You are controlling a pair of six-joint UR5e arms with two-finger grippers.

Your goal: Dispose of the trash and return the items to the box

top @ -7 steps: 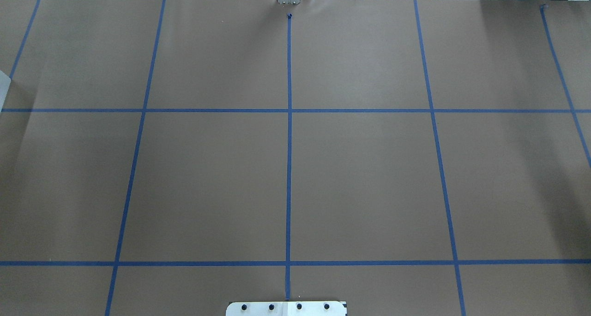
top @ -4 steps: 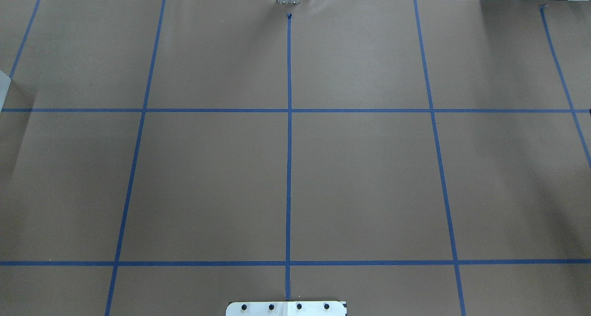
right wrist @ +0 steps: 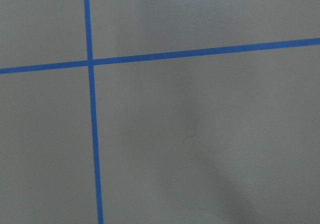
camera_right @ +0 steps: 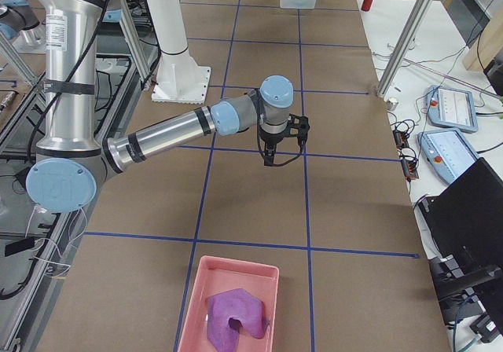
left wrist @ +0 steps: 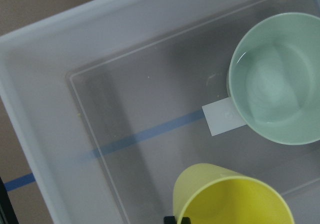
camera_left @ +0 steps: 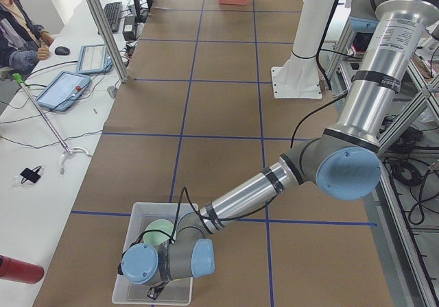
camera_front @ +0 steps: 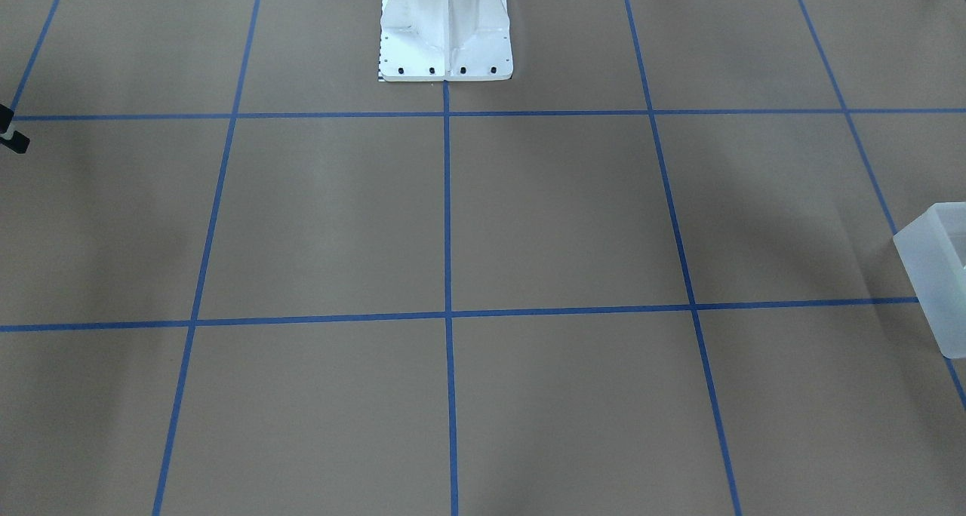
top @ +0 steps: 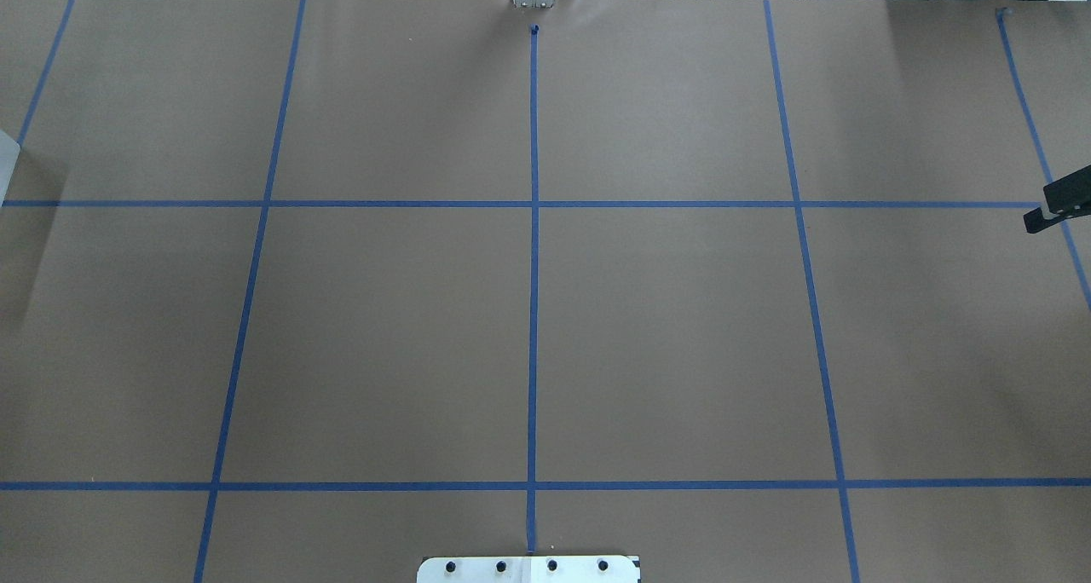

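The frosted box [camera_left: 123, 279] stands at the table's left end and also shows in the front view [camera_front: 932, 274]. In the left wrist view the mint-green bowl [left wrist: 277, 79] lies inside the box [left wrist: 50, 84], beside a yellow cup [left wrist: 230, 196]. My left gripper [left wrist: 177, 220] reaches down into the box. Its tips sit close together at the cup's rim, shut on it. My right gripper [top: 1055, 206] hangs over bare table at the right edge, jaws apart and empty. It also shows in the right side view [camera_right: 271, 162].
A pink tray holding a purple cloth [camera_right: 232, 309] stands at the table's right end. The white pedestal [camera_front: 445, 33] is at the robot's side, in the middle. Operators' tablets and cables lie on the white bench [camera_left: 65, 88] beyond the far edge.
My right gripper has come into the overhead view at the right edge. The box corner at the left edge has not moved.
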